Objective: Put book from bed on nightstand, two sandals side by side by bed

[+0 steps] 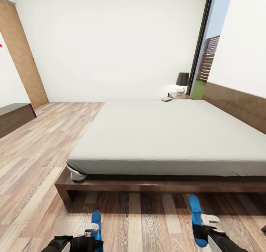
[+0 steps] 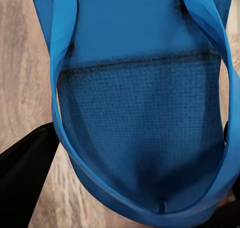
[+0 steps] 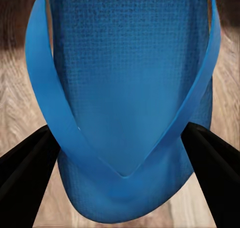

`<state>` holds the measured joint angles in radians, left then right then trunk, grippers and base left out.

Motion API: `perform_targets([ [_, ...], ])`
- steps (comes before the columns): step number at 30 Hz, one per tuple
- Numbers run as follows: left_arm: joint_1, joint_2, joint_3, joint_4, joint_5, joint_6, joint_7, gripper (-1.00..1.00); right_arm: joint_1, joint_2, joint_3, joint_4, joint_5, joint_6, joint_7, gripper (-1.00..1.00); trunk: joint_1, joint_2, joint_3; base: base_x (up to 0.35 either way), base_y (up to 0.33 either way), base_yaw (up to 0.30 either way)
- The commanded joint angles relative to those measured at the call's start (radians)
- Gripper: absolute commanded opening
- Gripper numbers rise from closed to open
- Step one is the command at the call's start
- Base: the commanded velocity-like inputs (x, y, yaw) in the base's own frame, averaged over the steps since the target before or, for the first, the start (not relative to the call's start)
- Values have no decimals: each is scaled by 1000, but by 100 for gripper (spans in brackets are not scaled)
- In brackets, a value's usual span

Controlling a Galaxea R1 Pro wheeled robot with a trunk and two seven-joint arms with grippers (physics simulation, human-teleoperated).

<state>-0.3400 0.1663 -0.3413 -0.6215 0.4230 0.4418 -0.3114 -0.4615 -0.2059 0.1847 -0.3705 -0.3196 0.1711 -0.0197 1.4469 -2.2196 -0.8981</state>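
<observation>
Sandals between each gripper's jaws, bed ahead

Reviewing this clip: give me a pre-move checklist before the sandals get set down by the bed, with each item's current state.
1. Left gripper on left sandal: ok.
2. Right gripper on right sandal: ok.
3. Sandals side by side: not ok, wide gap between them.
4. Sandals near the bed: ok, in front of its long side.
5. Soles resting on the floor: not ok, held above it.
6. Small object on the far edge of the bed being the book: cannot tell, too small.
</observation>
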Motion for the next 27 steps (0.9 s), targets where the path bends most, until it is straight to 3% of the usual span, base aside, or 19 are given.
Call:
perform_targets([
  [1, -1, 1, -4, -1, 7, 4, 1, -100, 0, -4, 5, -5, -5, 11, 5, -100, 0, 0, -1, 0, 0, 0],
  [3, -1, 1, -4, -1, 7, 3, 1, -100, 0, -44, 3, -13, -4, 16, 153, -100, 0, 0, -1, 0, 0, 0],
  [4, -1, 1, -4, -1, 7, 3, 1, -100, -2, -74, 2, -14, -4, 27, 313, -100, 0, 0, -1, 0, 0, 0],
  [5, -1, 1, -4, -1, 7, 3, 1, -100, -2, -90, 2, -14, -4, 53, 414, -100, 0, 0, -1, 0, 0, 0],
  [7, -1, 1, -4, -1, 7, 3, 1, -100, -3, -102, 2, -14, -3, 99, 495, -100, 0, 0, -1, 0, 0, 0],
  [9, -1, 2, -4, -1, 7, 3, 1, -100, -3, -106, 2, -13, 2, 118, 520, -100, 0, 0, -1, 0, 0, 0],
  [14, -1, 2, -4, -1, 7, 3, 1, -100, -3, -111, 2, -6, 8, 126, 511, -100, 0, 0, -1, 0, 0, 0],
  [15, -1, 2, -4, -1, 7, 3, 1, -100, -3, -113, 2, -5, 8, 126, 488, -100, 0, 0, -1, 0, 0, 0],
  [16, -1, 2, -4, -1, 7, 3, 1, -100, -3, -118, 2, -3, 8, 127, 423, -100, 0, 0, -1, 0, 0, 0],
  [17, -1, 2, -3, -1, 7, 3, 1, -100, -3, -140, 2, -2, 8, 128, 334, -100, 0, 0, -1, 0, 0, 0],
  [18, -1, 2, -4, -1, 7, 3, 1, -100, -3, -153, 2, -2, 8, 128, 306, -100, 0, 0, -1, 0, 0, 0],
  [20, -1, 3, -3, -1, 7, 3, 1, -100, -3, -199, 1, -2, 8, 128, 270, -100, 0, 0, -1, 0, 0, 0],
  [22, -1, 3, -3, -1, 7, 3, 1, -100, -3, -226, 3, -7, 8, 127, 264, -100, 0, 0, -1, 0, 0, 0],
  [27, -1, 2, -3, -1, 7, 3, 1, -100, -3, -237, 5, -10, 8, 118, 260, -100, 0, 0, -1, 0, 0, 0],
])
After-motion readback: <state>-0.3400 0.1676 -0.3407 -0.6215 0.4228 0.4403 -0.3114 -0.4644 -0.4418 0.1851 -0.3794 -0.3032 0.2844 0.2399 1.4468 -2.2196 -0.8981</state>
